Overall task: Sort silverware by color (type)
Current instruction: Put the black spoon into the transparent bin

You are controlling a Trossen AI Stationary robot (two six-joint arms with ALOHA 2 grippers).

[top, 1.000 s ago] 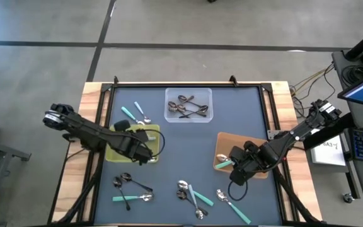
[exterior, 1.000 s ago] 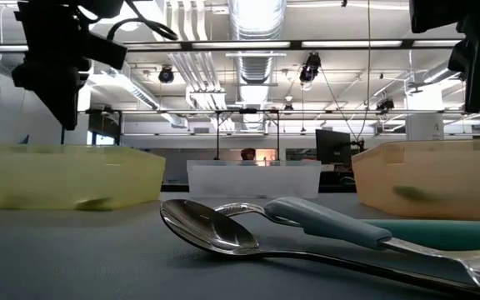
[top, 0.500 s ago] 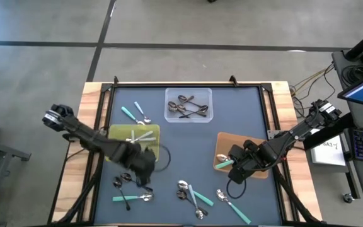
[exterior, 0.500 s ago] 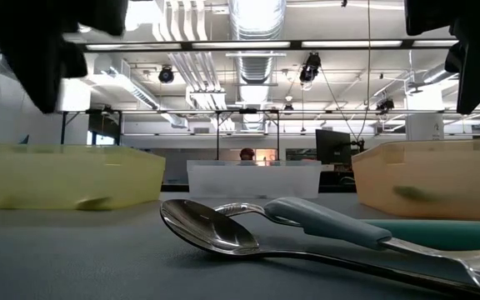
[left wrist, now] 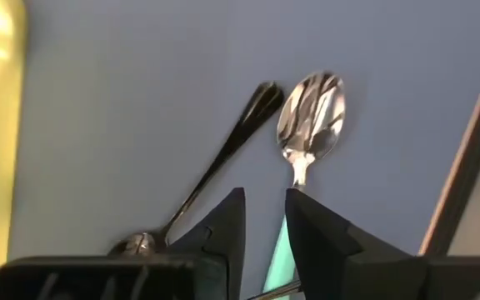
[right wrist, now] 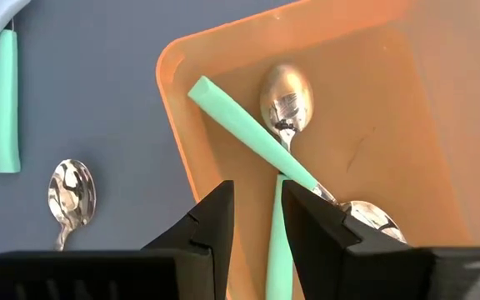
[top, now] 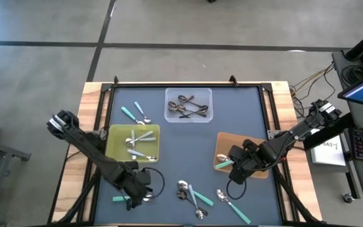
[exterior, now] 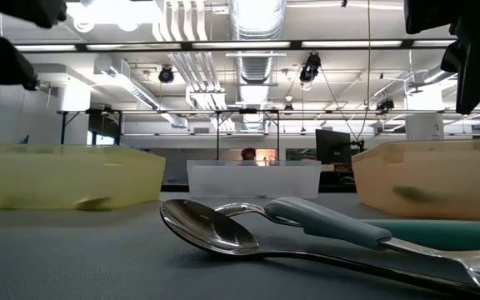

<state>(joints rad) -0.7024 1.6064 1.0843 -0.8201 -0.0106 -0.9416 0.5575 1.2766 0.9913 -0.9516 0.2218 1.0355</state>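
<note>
Since a moment ago my left gripper (left wrist: 265,221) swung off the yellow plastic tray (top: 113,150), fingers slightly parted, empty, above the teal-handled spoon (left wrist: 310,125); right gripper (right wrist: 257,218) hovers parted over the orange tray (right wrist: 373,125).

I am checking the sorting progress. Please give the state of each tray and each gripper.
Yellow tray: holds pale-blue-handled spoons.
Clear tray: holds dark metal spoons.
Orange tray: holds two teal-handled spoons.
Left gripper: fingers slightly apart, empty, over a teal-handled spoon.
Right gripper: fingers slightly apart, empty, over the orange tray.
</note>
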